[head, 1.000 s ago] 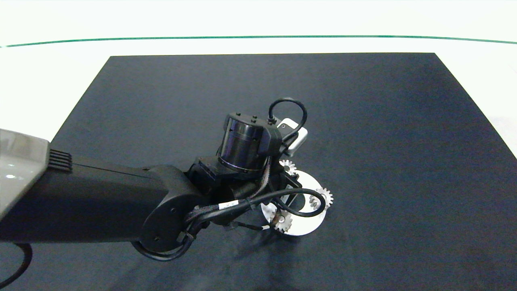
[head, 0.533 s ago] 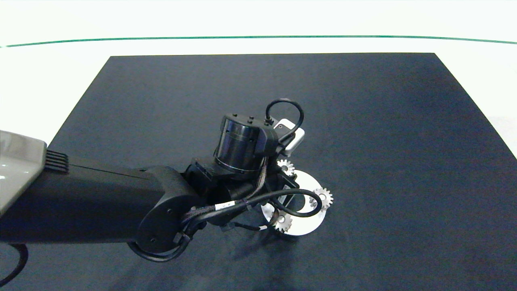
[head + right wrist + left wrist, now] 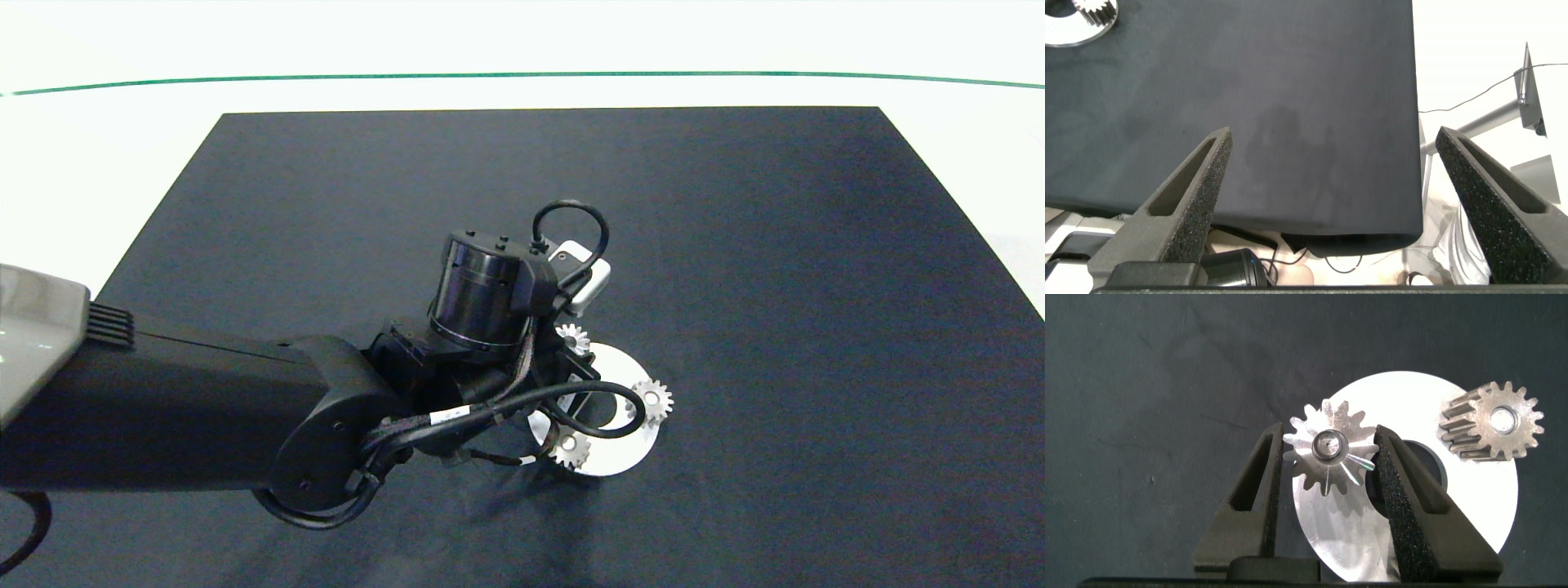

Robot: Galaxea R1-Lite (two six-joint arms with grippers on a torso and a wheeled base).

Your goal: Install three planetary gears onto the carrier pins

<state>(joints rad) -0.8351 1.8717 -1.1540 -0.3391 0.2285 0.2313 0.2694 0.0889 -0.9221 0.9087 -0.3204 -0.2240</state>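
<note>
Left hand (image 3: 1329,469) hovering over the white disc (image 3: 614,461), fingers (image 3: 1259,486) straddling one planetary gear (image 3: 1328,449) at the disc's far edge, pads right beside the teeth; contact unclear, so grip state cannot be told. Gear not yet seated on a carrier pin (image 3: 1329,444), pin tip showing in the bore. Second gear (image 3: 1493,420) seated on its pin at the disc's right side, also showing in head view (image 3: 653,399). Third gear (image 3: 573,338) sitting at the disc's near edge, partly under the left wrist. Disc lying flat on the dark mat (image 3: 735,245) covering the desk (image 3: 98,163). Right hand (image 3: 1331,204) parked off the mat's edge, spread wide, holding nothing; disc corner with a gear (image 3: 1092,10) just visible in its view.
</note>
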